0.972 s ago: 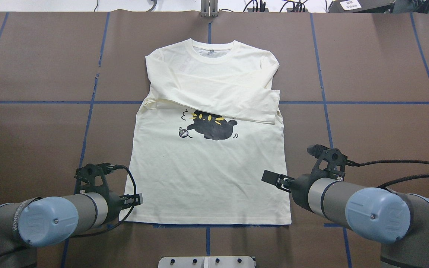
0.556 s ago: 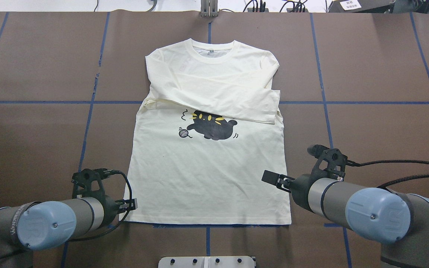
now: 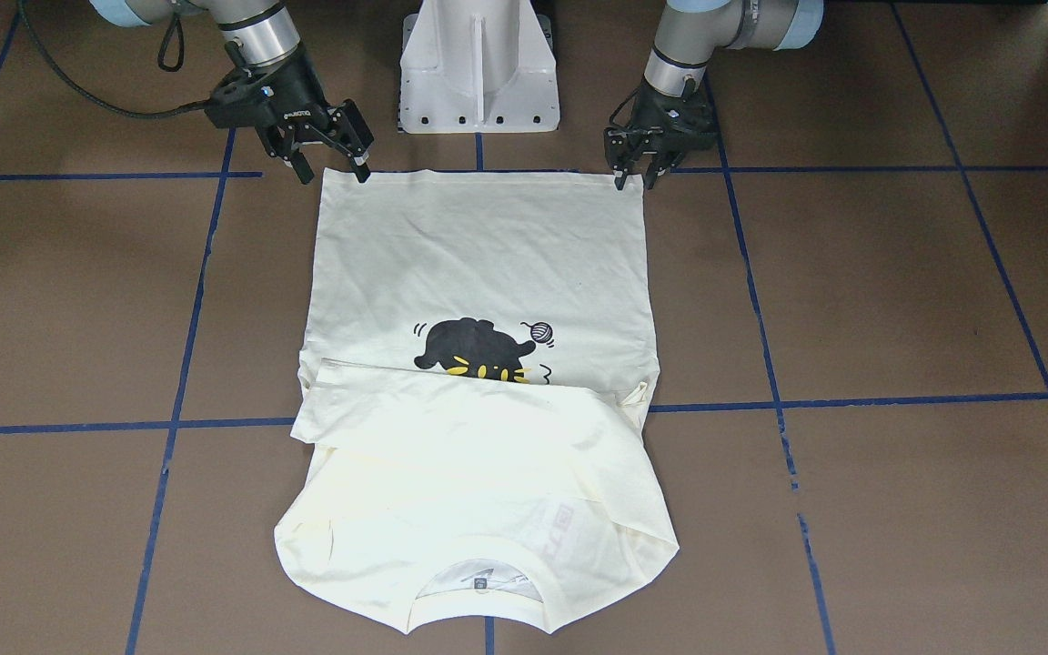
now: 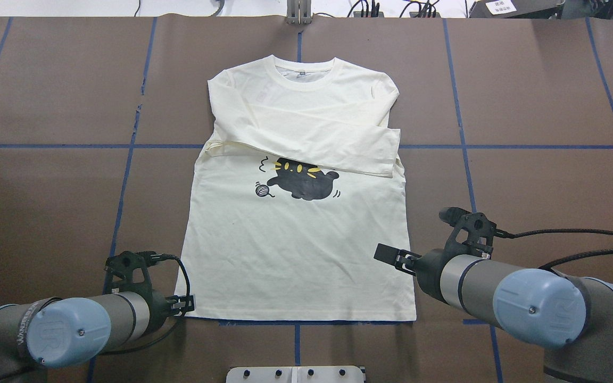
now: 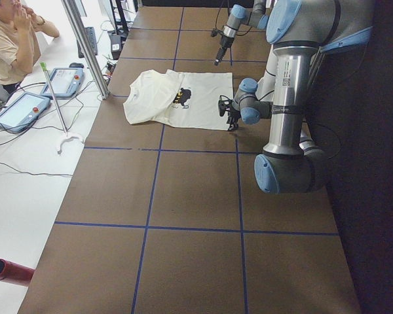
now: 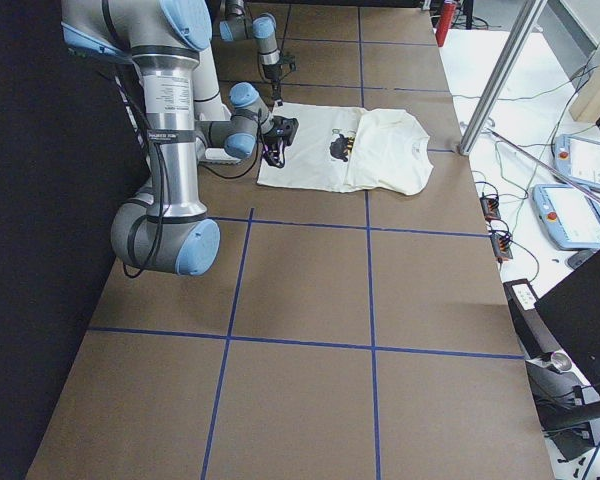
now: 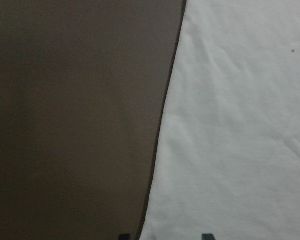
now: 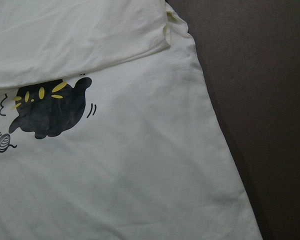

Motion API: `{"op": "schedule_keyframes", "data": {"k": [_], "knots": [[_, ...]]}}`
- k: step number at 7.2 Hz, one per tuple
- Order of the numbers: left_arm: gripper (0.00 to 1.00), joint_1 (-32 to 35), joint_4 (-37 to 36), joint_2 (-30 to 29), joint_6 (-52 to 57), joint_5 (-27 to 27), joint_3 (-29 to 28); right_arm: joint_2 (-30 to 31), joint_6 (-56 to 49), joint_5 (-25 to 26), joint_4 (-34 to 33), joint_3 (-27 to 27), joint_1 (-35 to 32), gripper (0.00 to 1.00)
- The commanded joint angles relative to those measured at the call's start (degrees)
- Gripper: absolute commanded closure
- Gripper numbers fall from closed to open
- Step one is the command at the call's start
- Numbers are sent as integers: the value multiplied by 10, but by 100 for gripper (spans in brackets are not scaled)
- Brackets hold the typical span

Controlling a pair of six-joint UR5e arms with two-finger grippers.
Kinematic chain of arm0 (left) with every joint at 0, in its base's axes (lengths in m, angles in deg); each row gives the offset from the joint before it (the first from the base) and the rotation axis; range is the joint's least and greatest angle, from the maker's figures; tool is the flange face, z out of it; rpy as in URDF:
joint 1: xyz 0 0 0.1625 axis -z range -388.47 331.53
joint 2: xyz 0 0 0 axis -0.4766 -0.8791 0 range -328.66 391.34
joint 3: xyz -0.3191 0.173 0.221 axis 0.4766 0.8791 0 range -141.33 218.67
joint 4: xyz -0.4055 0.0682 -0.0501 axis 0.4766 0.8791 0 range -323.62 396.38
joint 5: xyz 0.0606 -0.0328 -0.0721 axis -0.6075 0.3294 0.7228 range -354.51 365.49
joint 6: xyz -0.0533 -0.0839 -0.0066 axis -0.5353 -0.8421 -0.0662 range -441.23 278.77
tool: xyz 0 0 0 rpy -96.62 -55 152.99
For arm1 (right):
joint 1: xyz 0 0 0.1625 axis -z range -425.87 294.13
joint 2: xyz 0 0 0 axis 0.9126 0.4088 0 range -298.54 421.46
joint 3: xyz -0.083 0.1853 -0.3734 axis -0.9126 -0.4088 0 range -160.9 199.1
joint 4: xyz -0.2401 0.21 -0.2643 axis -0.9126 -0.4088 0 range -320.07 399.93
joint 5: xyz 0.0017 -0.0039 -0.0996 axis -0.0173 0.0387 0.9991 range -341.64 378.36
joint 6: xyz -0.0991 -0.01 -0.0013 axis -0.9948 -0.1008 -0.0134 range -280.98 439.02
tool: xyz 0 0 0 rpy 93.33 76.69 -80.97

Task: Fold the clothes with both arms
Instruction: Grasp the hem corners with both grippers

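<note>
lying flat and print-up in the middle of the table (image 4: 46,213), the shirt (image 4: 296,255) has its collar (image 4: 300,74) at the far side and its hem (image 4: 296,318) nearest the robot. that puts both hem corners within easy reach of the arms.

the sleeves (image 4: 317,143) are laid across the chest, one over the other, so the body is a plain rectangle. they cover the top of the cat (image 4: 301,183).

the left gripper (image 3: 633,175) is low at its hem corner. its jaws are a little apart, and the wrist view shows the shirt's side edge running between the two tips. it straddles the cloth but has not pinched it, so it looks set to close there.

the right gripper (image 3: 331,166) hangs over the opposite hem corner with its jaws spread wide and nothing in them. it seems higher, since its wrist view takes in much of the shirt and no fingertips. my guess is that it must come down to match before both can lift the hem toward the collar.

the count is one shirt, two sleeves, one cat, one yarn ball (image 4: 261,190), two arms and two grippers. one person (image 5: 10,36) sits beyond the table's end.
</note>
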Motion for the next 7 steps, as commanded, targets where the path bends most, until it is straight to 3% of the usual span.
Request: {"op": "schedule_keyframes", "data": {"k": [1, 7], "knots": [[50, -1, 0, 0, 0, 0, 0, 0, 0, 0, 0, -1, 0, 0], [58, -8, -2, 1, 0, -1, -2, 0, 0, 0, 0, -3, 0, 0]]}}
